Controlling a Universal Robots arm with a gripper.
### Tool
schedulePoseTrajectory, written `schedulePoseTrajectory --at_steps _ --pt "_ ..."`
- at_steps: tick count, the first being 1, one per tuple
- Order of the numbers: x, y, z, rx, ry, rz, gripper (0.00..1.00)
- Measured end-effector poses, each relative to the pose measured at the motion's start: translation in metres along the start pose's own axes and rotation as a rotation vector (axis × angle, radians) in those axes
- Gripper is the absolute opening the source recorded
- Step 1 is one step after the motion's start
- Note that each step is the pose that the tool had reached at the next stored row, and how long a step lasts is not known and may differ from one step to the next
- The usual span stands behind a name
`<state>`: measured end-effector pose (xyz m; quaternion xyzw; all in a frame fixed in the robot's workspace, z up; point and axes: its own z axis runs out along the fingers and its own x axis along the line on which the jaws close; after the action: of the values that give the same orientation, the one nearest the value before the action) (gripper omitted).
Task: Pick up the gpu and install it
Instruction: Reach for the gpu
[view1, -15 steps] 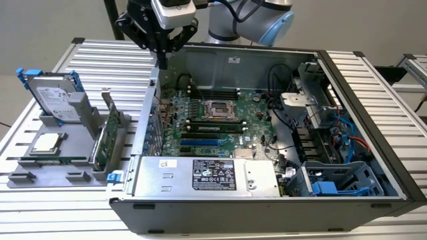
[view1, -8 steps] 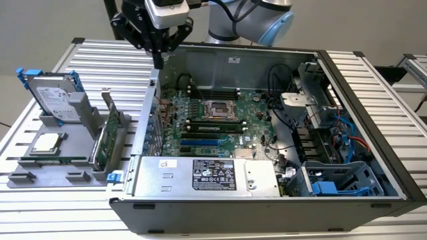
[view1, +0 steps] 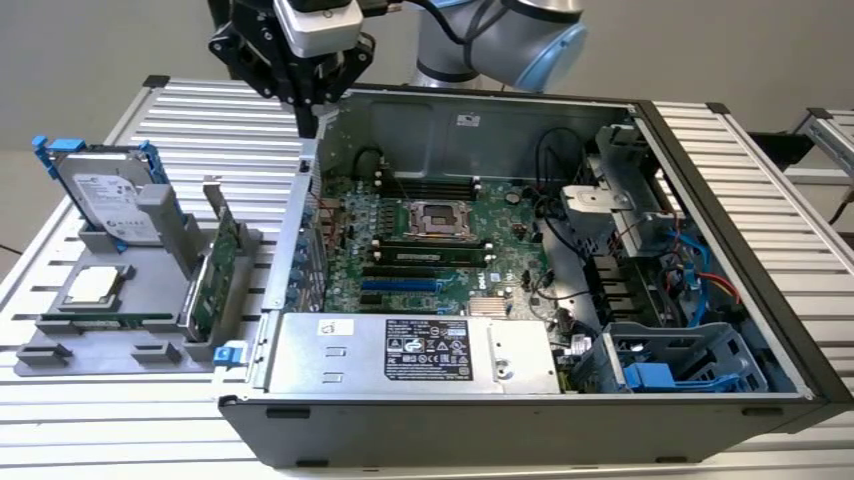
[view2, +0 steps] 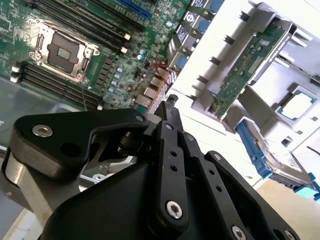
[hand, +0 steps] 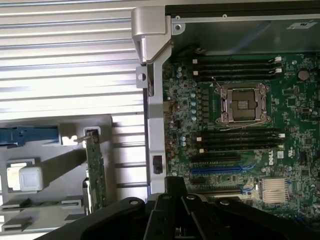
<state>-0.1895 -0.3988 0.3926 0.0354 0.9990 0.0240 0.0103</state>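
one slatted metal table, edges cut off in the exterior view, carries one open pc case. the single arm reaches down over the case's back corner, its upper part out of frame. one grey rack beside the case holds the gpu standing on edge, cooler hard to make out. the gripper is clenched on nothing.

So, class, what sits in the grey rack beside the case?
A hard drive, a processor chip and the gpu standing on edge; the rack walls hide the card's lower edge.
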Motion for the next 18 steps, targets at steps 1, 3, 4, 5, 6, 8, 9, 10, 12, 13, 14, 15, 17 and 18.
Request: schedulePoseTrajectory --at_steps 1,3,4,5,6,8,9,10,12,13,14,15,17,18 --pt "0.0012 -0.0001 0.0 0.0 -0.0001 0.0 0.0" --pt "0.0036 -0.0003 -0.0001 0.0 0.0 0.0 0.0" --pt "0.0048 -0.0003 -0.0001 0.0 -0.0001 0.0 0.0" --pt "0.0073 -0.0005 -0.0002 0.0 0.0 0.0 0.0" --pt "0.0085 -0.0006 -0.0002 0.0 0.0 0.0 0.0" --pt "0.0108 -0.0008 -0.0002 0.0 -0.0001 0.0 0.0" --pt "0.012 -0.0009 -0.0002 -0.0001 -0.0001 0.0 0.0" --pt "0.0132 -0.0009 -0.0003 0.0 0.0 0.0 0.0" --pt "0.0156 -0.0011 -0.0003 0.0 -0.0001 0.0 0.0" --pt "0.0167 -0.0012 -0.0003 0.0 -0.0001 0.0 0.0" --pt "0.0177 -0.0012 -0.0004 0.0 -0.0001 0.0 0.0" --pt "0.0188 -0.0013 -0.0004 0.0 0.0 0.0 0.0" --pt "0.0211 -0.0015 -0.0004 0.0 -0.0001 0.0 0.0" --pt "0.0222 -0.0016 -0.0005 -0.0001 -0.0001 0.0 0.0"
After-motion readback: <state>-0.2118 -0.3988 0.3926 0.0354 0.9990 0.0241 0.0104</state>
